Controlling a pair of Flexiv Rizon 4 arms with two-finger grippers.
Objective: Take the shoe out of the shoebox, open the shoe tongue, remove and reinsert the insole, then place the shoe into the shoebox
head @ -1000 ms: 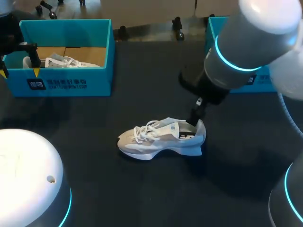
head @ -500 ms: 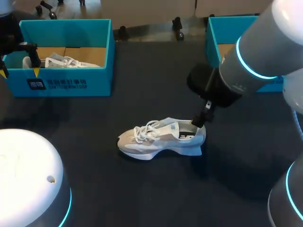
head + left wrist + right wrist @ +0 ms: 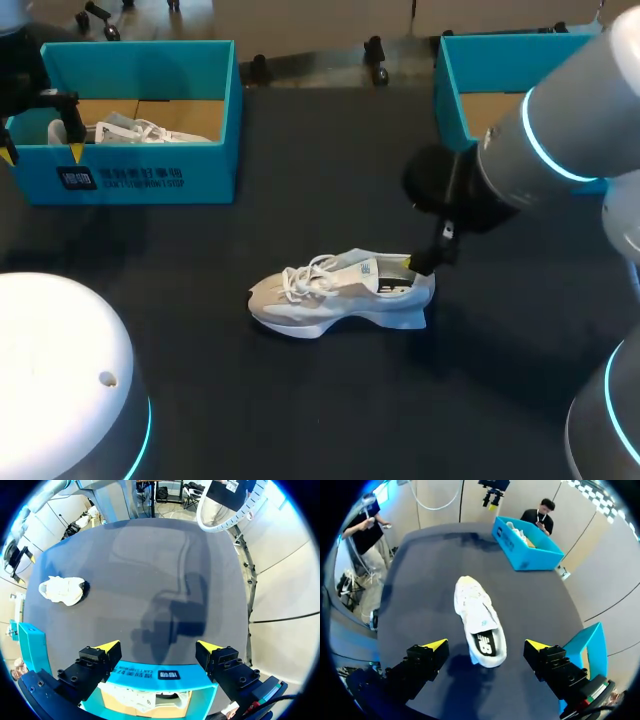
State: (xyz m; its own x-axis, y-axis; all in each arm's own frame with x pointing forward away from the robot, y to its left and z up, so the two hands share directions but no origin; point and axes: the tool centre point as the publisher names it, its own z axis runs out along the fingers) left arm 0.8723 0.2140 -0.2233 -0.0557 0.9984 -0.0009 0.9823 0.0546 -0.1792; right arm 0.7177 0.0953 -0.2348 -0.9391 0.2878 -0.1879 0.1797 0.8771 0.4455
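Robotics lab: robot arm [image 3: 560,150], black table [image 3: 320,410]

Illumination is bright, even and overhead. The dark table [image 3: 300,180] reads matte. A soft arm shadow [image 3: 175,620] lies ahead of the left gripper [image 3: 157,646]; a second shadow [image 3: 462,682] darkens the table beneath the right gripper [image 3: 486,644].

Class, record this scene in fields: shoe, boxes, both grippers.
Shoe: white lace-up sneaker, upright on the black table, outside both boxes.
Insole: dark insole, seen inside the sneaker.
Left box: teal cardboard shoebox, another white shoe inside.
Right box: second teal box, at the table's far right.
Left gripper: open, above the teal cardboard shoebox.
Right gripper: open, at the sneaker's heel.
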